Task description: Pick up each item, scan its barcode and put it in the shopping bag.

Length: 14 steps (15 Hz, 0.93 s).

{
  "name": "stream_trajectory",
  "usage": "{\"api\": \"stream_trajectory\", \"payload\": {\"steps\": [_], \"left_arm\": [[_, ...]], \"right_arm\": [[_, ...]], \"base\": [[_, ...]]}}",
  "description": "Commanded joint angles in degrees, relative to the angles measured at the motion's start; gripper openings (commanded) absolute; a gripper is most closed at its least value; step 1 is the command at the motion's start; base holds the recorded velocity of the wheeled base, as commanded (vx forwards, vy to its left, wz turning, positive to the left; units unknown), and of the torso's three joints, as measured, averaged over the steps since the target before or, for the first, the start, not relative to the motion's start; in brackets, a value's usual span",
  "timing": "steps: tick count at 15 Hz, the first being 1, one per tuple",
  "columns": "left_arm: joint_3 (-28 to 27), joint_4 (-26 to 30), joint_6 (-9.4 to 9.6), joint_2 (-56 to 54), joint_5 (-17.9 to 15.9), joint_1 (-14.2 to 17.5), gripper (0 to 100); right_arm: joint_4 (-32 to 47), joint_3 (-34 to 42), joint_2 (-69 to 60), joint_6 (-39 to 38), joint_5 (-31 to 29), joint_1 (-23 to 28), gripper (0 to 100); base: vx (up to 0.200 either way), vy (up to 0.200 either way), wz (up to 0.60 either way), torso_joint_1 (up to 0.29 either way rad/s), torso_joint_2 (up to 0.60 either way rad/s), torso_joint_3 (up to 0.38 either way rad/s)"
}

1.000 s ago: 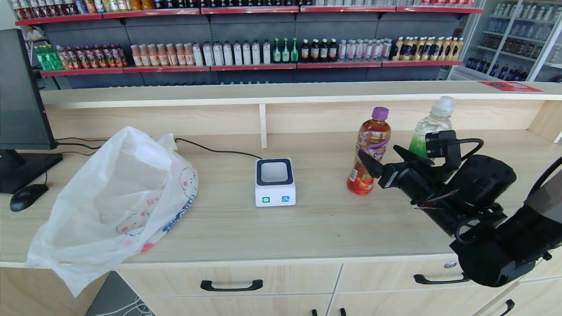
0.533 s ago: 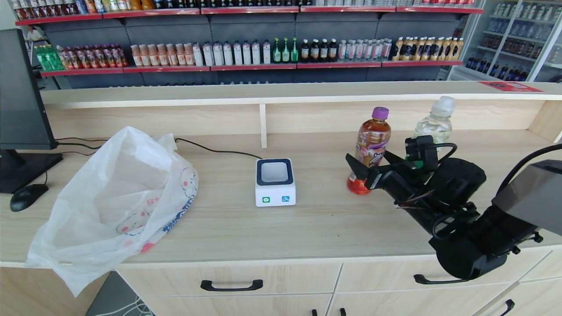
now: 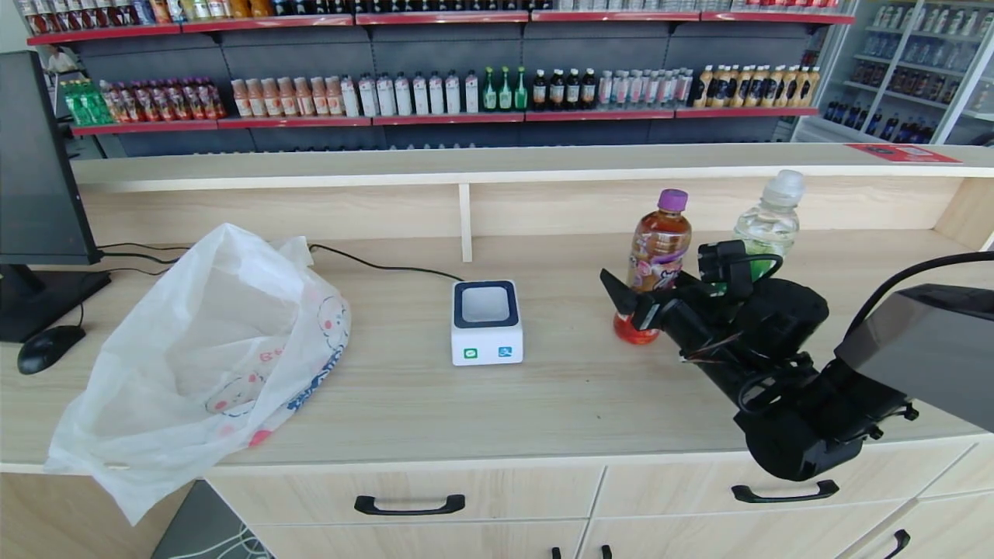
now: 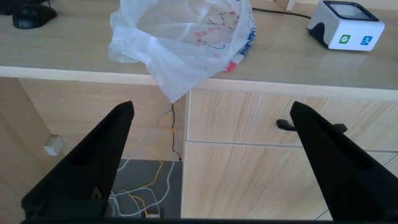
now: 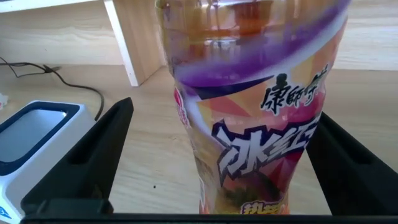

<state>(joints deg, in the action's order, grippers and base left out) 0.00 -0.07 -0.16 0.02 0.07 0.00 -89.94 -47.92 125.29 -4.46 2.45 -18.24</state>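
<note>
An orange tea bottle (image 3: 660,244) with a purple cap stands on the counter, right of the white barcode scanner (image 3: 487,322). My right gripper (image 3: 638,299) is open low around it, one finger on each side. In the right wrist view the tea bottle (image 5: 249,124) stands between the two fingers (image 5: 81,168) with gaps on both sides. A clear bottle (image 3: 769,221) with a green label stands just behind my right wrist. The white plastic shopping bag (image 3: 210,349) lies open at the counter's left. My left gripper (image 4: 211,109) hangs open below the counter edge, facing the drawers.
A monitor (image 3: 31,171) and a black mouse (image 3: 48,345) sit at the far left. The scanner's cable (image 3: 373,268) runs along the back of the counter. A raised shelf (image 3: 497,167) with an upright divider (image 3: 466,221) backs the work surface.
My right gripper has moved left and forward, from beside the tea bottle to straddling its lower part. Bag, scanner and both bottles have stayed put.
</note>
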Motion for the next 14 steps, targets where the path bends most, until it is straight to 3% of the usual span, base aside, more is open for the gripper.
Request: {"api": "stream_trajectory", "payload": {"steps": [1,14], "left_arm": [[0.00,-0.01,-0.02,-0.02,0.01,0.00,100],[0.00,-0.19,0.51,0.06,0.01,0.00,100]], "right_arm": [[-0.06,-0.95,0.56,-0.02,-0.08,0.04,100],[-0.06,-4.46,2.41,0.59,-4.82,0.22,100]], "base": [[0.000,0.000,0.00,0.000,0.00,0.000],[0.000,0.000,0.00,0.000,0.00,0.000]]}}
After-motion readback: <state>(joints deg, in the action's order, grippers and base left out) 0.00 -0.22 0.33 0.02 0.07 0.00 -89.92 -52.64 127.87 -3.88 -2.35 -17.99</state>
